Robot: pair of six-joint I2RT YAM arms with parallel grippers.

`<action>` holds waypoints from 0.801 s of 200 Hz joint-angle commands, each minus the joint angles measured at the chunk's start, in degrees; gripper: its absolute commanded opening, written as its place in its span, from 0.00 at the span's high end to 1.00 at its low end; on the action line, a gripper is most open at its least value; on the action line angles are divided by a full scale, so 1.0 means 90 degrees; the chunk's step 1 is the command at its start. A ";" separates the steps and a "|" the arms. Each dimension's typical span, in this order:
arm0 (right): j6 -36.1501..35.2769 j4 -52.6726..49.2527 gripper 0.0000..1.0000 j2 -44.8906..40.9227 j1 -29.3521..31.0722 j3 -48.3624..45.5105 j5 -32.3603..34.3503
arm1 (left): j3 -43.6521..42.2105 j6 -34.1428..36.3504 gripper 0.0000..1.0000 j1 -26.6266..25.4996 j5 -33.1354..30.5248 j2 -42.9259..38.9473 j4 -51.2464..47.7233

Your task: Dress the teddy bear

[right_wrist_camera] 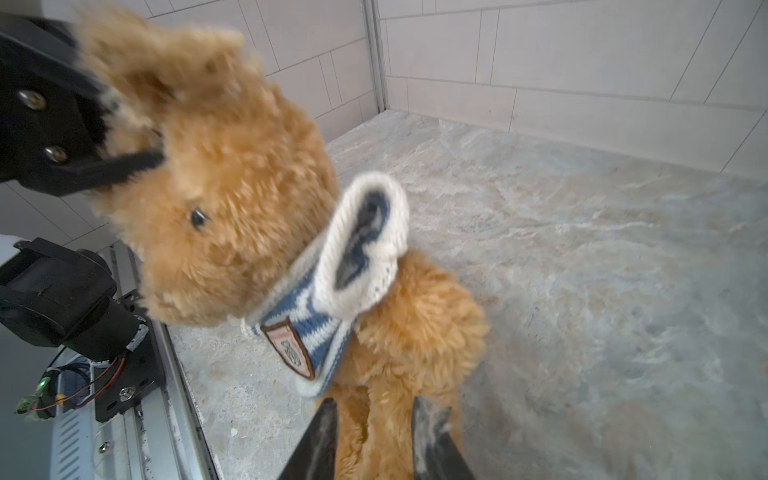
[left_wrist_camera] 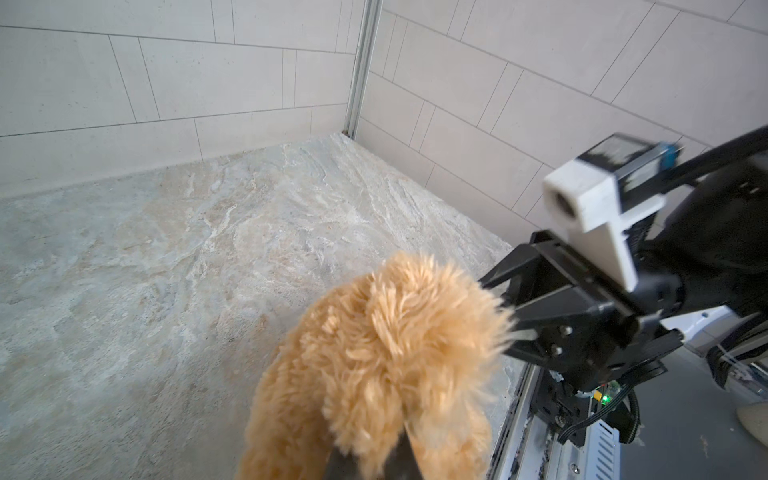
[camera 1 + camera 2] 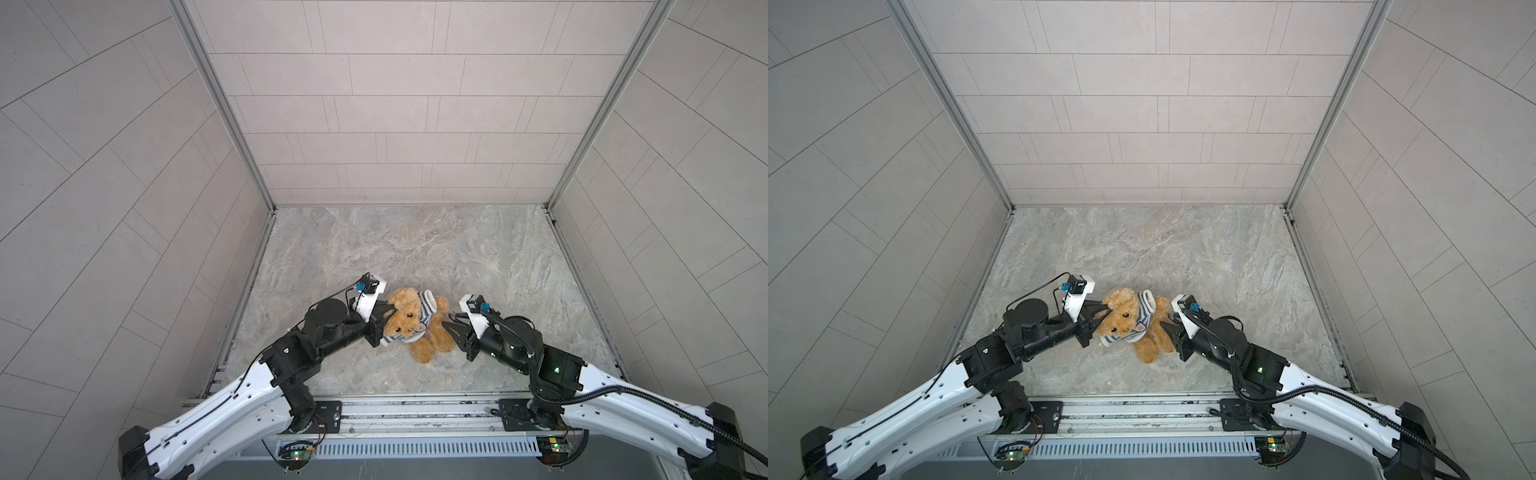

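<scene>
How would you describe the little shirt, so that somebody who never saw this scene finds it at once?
Near the front of the marbled tabletop is a golden-brown teddy bear. The shirt is bunched around its neck: knitted, navy and white stripes, a badge, unlike the fur around it.

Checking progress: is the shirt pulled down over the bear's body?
No. The shirt is bunched around the neck of the bear; the furry belly below it is bare.

Teddy bear (image 3: 405, 322) (image 1: 232, 187): small plush, fluffy, golden-brown, dark-eyed.
The head is held raised, and the lower body is rested on the table (image 3: 374, 249) near its front middle. A navy-and-white striped shirt (image 1: 299, 320) with a badge is bunched round the neck.
</scene>
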 commanded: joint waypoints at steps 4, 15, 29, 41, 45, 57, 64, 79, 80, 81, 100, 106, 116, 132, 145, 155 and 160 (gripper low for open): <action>0.0466 0.0850 0.69 0.0029 0.0014 -0.0143 -0.0008 | -0.0163 -0.0211 1.00 0.0032 0.0077 -0.0280 0.0923; 0.0434 0.1162 0.69 0.0175 0.0014 -0.0179 -0.0062 | -0.0306 -0.0292 1.00 0.0032 -0.0005 -0.0387 0.1059; 0.0401 0.1534 0.69 0.0463 0.0014 -0.0145 -0.0228 | -0.0452 -0.0388 1.00 0.0032 -0.0094 -0.0505 0.1220; 0.0384 0.1659 0.65 0.0748 0.0014 -0.0032 -0.0350 | -0.0487 -0.0410 1.00 0.0025 -0.0098 -0.0525 0.1256; 0.0374 0.1694 0.64 0.0836 0.0014 -0.0001 -0.0374 | -0.0487 -0.0406 1.00 0.0031 -0.0091 -0.0523 0.1262; 0.0384 0.1911 0.60 0.1062 0.0014 0.0053 -0.0415 | -0.0487 -0.0410 1.00 0.0025 -0.0041 -0.0514 0.1286; 0.0413 0.2107 0.59 0.1200 0.0014 0.0054 -0.0468 | -0.0487 -0.0402 1.00 0.0027 -0.0012 -0.0518 0.1296; 0.0413 0.2357 0.60 0.1438 0.0014 0.0094 -0.0481 | -0.0497 -0.0406 1.00 0.0022 0.0027 -0.0523 0.1291; 0.0414 0.2366 0.60 0.1449 0.0014 0.0100 -0.0478 | -0.0497 -0.0403 1.00 0.0023 0.0028 -0.0523 0.1294; 0.0415 0.2370 0.60 0.1455 0.0014 0.0103 -0.0477 | -0.0502 -0.0406 1.00 0.0023 0.0029 -0.0523 0.1290; 0.0386 0.2561 0.67 0.1637 0.0014 0.0125 -0.0432 | -0.0578 -0.0452 1.00 0.0020 0.0126 -0.0585 0.1375; 0.0369 0.2587 0.68 0.1650 0.0014 0.0135 -0.0401 | -0.0615 -0.0458 1.00 0.0019 0.0171 -0.0600 0.1419; 0.0330 0.2563 0.70 0.1646 0.0014 0.0154 -0.0336 | -0.0665 -0.0488 1.00 0.0021 0.0204 -0.0657 0.1455; 0.0237 0.2512 0.72 0.1592 0.0011 0.0188 -0.0248 | -0.0683 -0.0488 1.00 0.0016 0.0204 -0.0706 0.1434; 0.0141 0.2464 0.76 0.1540 0.0004 0.0217 -0.0170 | -0.0681 -0.0484 1.00 0.0014 0.0223 -0.0710 0.1422; 0.0071 0.2427 0.78 0.1511 0.0004 0.0255 -0.0109 | -0.0673 -0.0477 1.00 0.0015 0.0234 -0.0709 0.1413; 0.0047 0.2393 0.79 0.1526 0.0004 0.0285 -0.0069 | -0.0675 -0.0476 1.00 0.0016 0.0247 -0.0701 0.1414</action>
